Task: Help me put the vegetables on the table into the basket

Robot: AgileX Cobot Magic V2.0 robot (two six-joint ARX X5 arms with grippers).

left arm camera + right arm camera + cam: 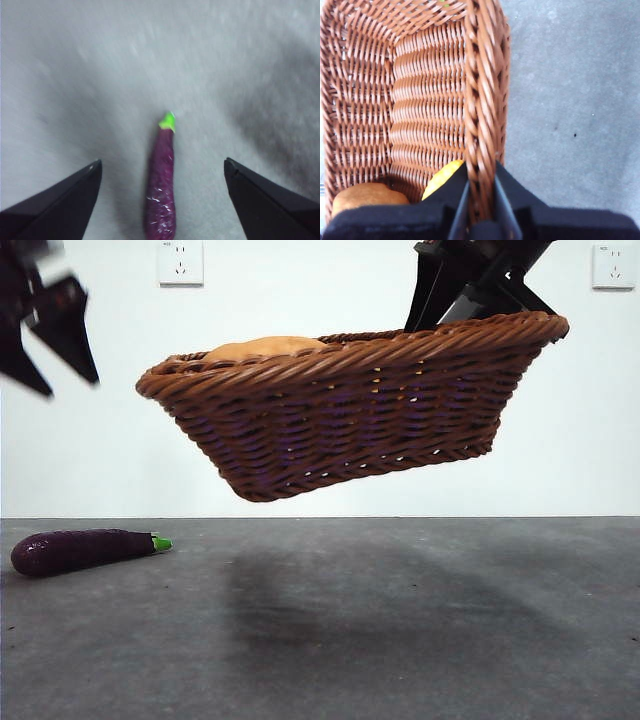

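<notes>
Up in the air, the basket hangs tilted above the surface — its right end is higher than its left, and a dim shadow lies on the grey beneath it. The right hand has its two black jaws pressed on the braided rim, one jaw inside the wicker wall and one outside, pinching the weave between them; in the front view this hand comes down from the top edge at the basket's raised right end. Inside the basket, the tan-brown potato rests at the end near the jaws, and the yellow vegetable lies just beside it against the pinched wall. From the front, only the potato's rounded top shows over the rim.

The eggplant lies on the surface at the far left, well apart from the basket, with its green stem pointing right. The left hand hovers above it with jaws spread wide — the eggplant shows between them, untouched.
</notes>
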